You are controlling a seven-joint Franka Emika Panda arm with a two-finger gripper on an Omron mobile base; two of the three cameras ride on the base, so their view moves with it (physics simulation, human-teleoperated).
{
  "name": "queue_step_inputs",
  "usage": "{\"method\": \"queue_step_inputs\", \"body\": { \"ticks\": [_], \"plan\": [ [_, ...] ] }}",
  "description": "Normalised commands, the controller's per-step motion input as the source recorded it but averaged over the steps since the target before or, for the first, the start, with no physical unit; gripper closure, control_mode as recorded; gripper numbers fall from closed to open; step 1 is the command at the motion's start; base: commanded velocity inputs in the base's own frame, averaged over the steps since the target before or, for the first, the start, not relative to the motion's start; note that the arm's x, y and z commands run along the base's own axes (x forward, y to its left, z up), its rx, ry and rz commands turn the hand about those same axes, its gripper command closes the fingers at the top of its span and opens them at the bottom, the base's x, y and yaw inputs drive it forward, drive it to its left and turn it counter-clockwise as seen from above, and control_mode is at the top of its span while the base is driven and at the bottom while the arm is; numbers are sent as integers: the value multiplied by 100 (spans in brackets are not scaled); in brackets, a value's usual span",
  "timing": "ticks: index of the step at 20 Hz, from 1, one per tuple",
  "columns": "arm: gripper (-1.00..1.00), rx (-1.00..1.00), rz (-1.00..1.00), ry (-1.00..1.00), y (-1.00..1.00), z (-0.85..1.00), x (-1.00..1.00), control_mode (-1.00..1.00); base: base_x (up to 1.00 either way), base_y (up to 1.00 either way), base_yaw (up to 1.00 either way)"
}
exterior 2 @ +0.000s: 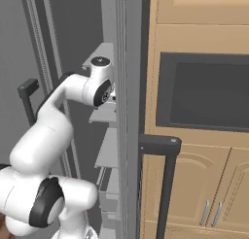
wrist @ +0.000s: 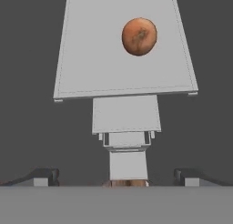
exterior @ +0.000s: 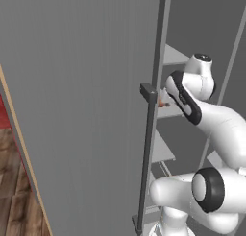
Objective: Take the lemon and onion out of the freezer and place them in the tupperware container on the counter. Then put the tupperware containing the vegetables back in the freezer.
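My claw (wrist: 116, 176) hangs wide open, holding nothing, over the freezer (exterior: 86, 110) shelves. The onion (wrist: 139, 36) sits upper right of centre on the top shelf (wrist: 91, 59), well ahead of my fingertips.

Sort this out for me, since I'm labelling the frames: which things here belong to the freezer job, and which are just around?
Job:
- onion, on a shelf
- freezer, door open
- gripper, open, empty

Just around:
- wooden cabinets
- dark built-in panel
- wood floor
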Motion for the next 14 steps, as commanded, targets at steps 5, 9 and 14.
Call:
{"method": "queue_step_inputs", "body": {
  "ticks": [5,9,14],
  "plan": [
    [-100,0,0,-13,-13,-24,27,-100,0,0,0],
    [-100,0,0,-18,-9,-23,20,-100,0,0,0],
    [-100,0,0,-10,-5,-15,25,-100,0,0,0]
  ]
}}
